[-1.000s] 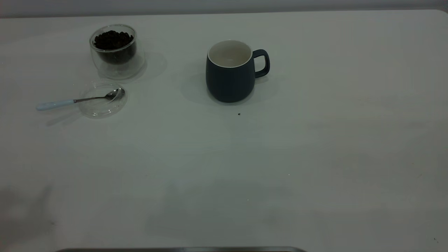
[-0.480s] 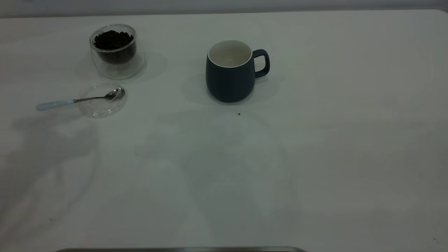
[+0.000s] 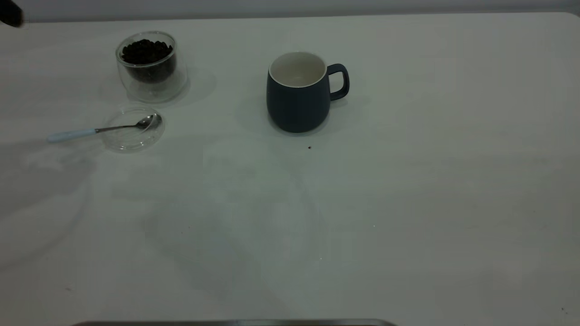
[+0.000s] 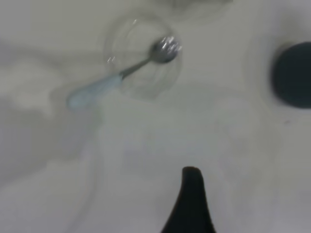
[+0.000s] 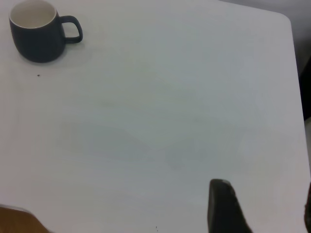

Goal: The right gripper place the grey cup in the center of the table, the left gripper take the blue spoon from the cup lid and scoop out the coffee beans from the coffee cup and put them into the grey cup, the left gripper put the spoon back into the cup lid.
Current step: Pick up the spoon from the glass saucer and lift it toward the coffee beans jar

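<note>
Only one dark finger [image 4: 190, 204] of the left gripper was caught in its wrist view, so how far the pincer stood open could not be told, and nothing was seen in its hold. It was held above the table [image 3: 408, 203], apart from the blue spoon [image 4: 119, 77], which lay off beyond the fingertip with bare tabletop between. In the exterior view a dark shape [image 3: 10, 12] was seen at the far left corner, well away from the coffee cup [image 3: 151, 66]; what part of the arm it was could not be made out.

The spoon [image 3: 102, 129] was laid with its steel bowl inside the cup lid [image 3: 133, 129] and its pale handle reaching out over the rim, away from the grey cup [image 3: 299, 93]. The lid was set just beside the coffee cup, on its near side. The coffee beans [image 3: 146, 50] were heaped inside that glass cup. The grey cup was stood upright well apart from the coffee cup, toward the table's middle, its handle turned away from the glass.

Of the right gripper [image 5: 265, 208], two finger edges were shown spread apart with nothing between them, far from the grey cup [image 5: 38, 31]
</note>
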Controlling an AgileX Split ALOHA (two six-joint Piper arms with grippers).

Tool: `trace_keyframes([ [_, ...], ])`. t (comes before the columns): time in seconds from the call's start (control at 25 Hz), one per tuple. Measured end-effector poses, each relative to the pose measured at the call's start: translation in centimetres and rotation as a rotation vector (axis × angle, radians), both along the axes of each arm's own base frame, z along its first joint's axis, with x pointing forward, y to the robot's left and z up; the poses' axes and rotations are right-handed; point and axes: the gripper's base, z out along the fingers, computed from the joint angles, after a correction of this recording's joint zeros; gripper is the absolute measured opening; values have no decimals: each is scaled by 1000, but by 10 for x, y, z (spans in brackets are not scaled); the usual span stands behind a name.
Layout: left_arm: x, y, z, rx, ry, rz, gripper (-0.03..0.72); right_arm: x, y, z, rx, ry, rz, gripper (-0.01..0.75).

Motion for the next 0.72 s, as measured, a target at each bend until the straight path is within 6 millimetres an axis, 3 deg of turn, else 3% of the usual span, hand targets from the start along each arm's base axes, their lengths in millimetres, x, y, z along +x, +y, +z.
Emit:
trace_keyframes([
  [0.12,0,24,-10,-89,-60,-20,712,0,0,0,0,0,0,363],
  [0.32,-6,55,-45,-233,-34,-7,712,0,0,0,0,0,0,363],
  [0.72,-16,90,-100,-306,-33,66,712,0,0,0,0,0,0,363],
])
